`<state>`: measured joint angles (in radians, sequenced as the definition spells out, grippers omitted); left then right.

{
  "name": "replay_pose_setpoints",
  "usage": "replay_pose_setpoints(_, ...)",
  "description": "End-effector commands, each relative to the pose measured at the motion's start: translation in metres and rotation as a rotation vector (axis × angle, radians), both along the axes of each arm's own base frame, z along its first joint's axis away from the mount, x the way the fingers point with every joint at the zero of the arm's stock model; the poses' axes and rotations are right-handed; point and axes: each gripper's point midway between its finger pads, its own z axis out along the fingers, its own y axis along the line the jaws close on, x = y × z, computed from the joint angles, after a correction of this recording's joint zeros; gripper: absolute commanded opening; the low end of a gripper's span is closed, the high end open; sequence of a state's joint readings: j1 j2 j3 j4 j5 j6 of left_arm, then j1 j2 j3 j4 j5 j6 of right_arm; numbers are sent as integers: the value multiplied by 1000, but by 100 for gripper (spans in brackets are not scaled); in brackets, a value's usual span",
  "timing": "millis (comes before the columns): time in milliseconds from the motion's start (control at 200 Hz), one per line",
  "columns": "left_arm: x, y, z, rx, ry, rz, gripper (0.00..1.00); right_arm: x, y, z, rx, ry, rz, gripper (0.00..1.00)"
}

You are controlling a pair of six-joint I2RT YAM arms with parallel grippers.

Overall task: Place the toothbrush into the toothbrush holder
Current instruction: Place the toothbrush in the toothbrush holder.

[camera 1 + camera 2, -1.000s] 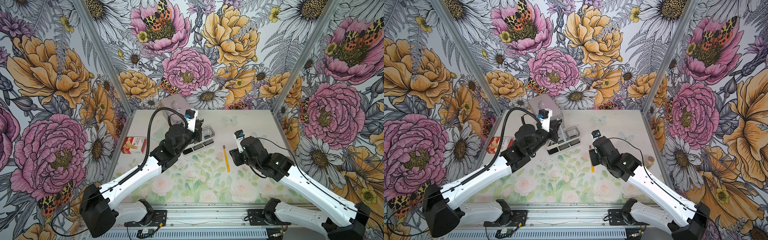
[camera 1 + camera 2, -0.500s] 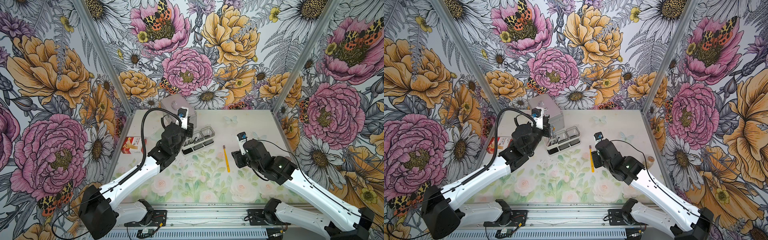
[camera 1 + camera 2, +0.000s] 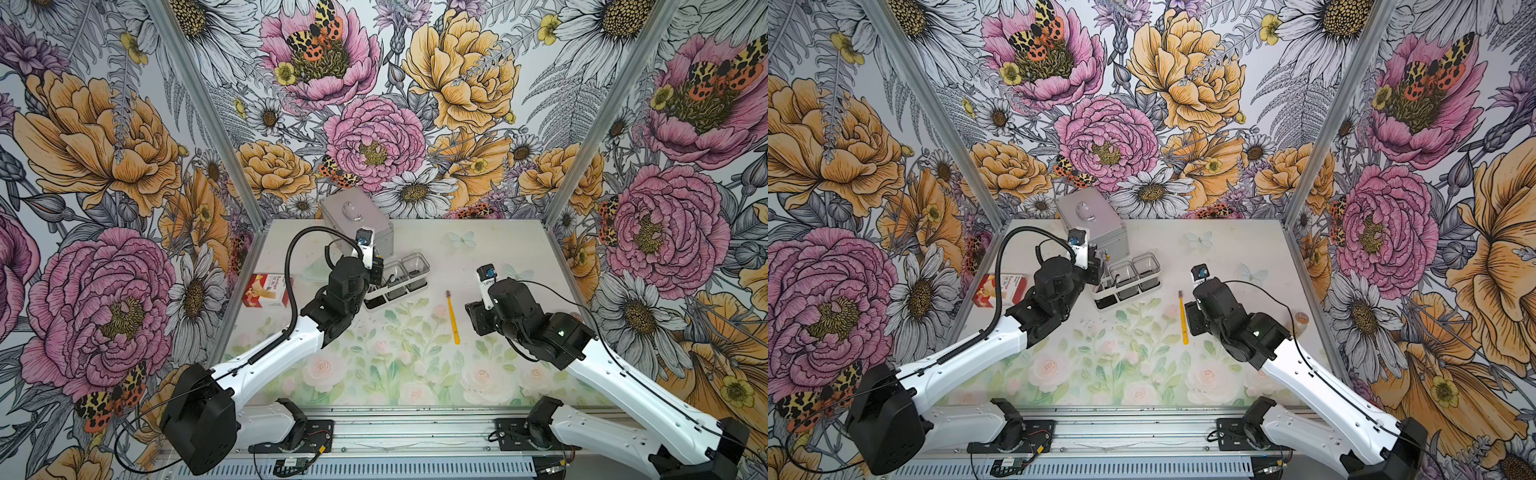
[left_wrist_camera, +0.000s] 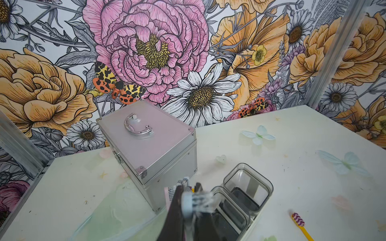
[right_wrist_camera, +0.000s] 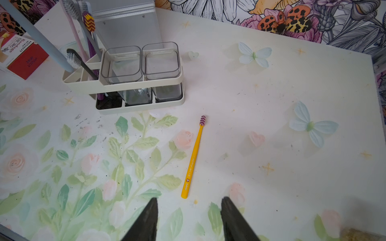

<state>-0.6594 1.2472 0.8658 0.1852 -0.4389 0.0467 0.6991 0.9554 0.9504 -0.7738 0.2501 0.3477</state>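
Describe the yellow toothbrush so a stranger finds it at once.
Find the silver case by the back wall; the white toothbrush holder stands in front of it. Between that holder and the right arm lies the yellow toothbrush. It alone lies flat on the table; the left gripper holds a light blue one, and the other brushes stand in the holder.

Floral table (image 3: 498,257): toothbrush (image 3: 452,318), holder (image 5: 125,84), case (image 3: 357,220), box (image 3: 268,289)
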Motion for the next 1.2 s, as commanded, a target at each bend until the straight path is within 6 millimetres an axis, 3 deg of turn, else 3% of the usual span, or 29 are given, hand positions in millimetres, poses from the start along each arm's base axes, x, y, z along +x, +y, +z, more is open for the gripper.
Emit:
replay_pose_setpoints(0,2,8,-3,-43,-8,36,0,0,-1,-1,6,0,2,51)
replay_pose_setpoints(315,5,6,-28,-67,3,28,0,4,3,-2,1,12,4,51)
replay_pose_setpoints(560,10,-6,-53,-64,-13,-23,0,8,10,-1,18,31,15,51)
replay_pose_setpoints(1196,13,-15,-79,-58,-1,-53,0,10,9,-2,24,41,12,51)
